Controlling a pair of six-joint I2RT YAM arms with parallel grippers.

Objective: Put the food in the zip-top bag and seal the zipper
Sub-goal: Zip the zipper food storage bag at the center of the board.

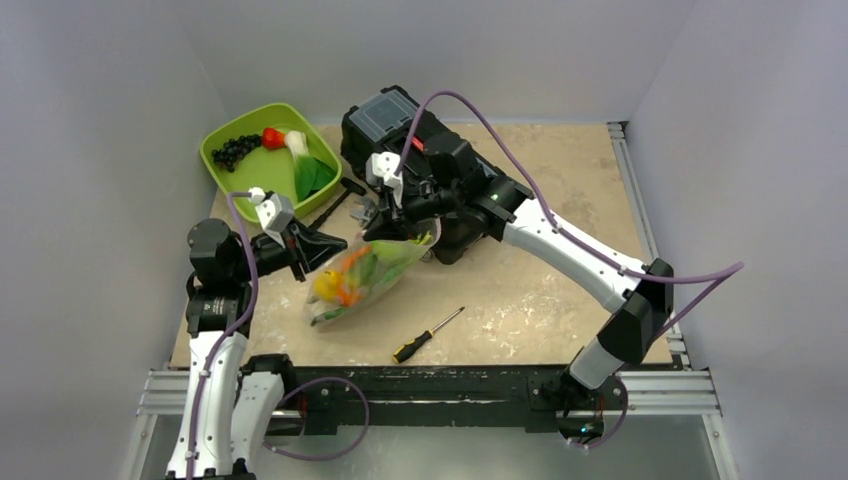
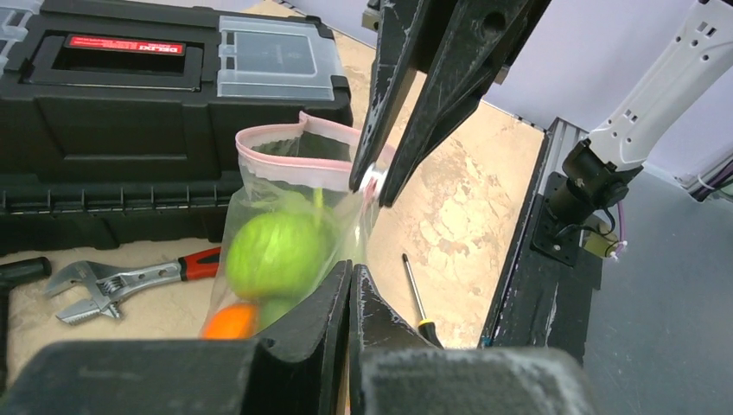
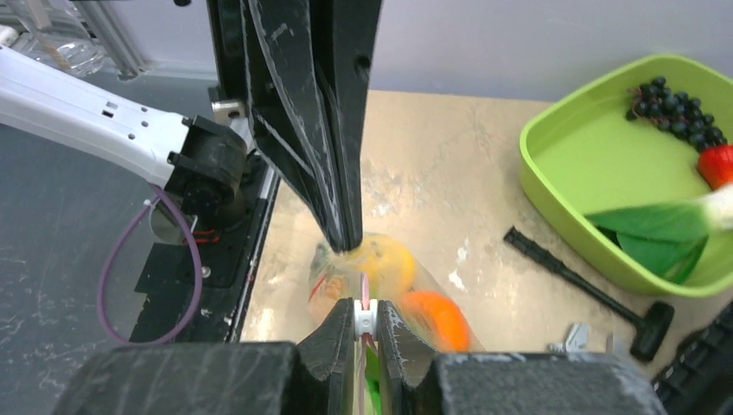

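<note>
Two arms: only the right one is holding the clear, floppy plastic zip-top bag (image 1: 365, 275) hanging over the pale speckled surface (image 1: 560, 180), left of centre toward 8 o'clock in the top view.
Left gripper (image 2: 350, 281): its jaws are shut on nothing, close to the bag.
Right gripper (image 3: 365, 316): its jaws are pinching the thin pink zipper strip (image 2: 268, 156) at the bag's 2 o'clock end, seemingly squeezing the tracks shut.
Mouth: part of it is gaping in a loop, so sealing is not finished.
Food: a round green toy apple (image 2: 277, 255) and a toy orange (image 2: 232, 322) are sitting inside; dark toy grapes (image 1: 235, 150) and a green-white leek (image 1: 305, 165) are lying in the lime-green plastic tray (image 1: 207, 150) at 10 o'clock.
</note>
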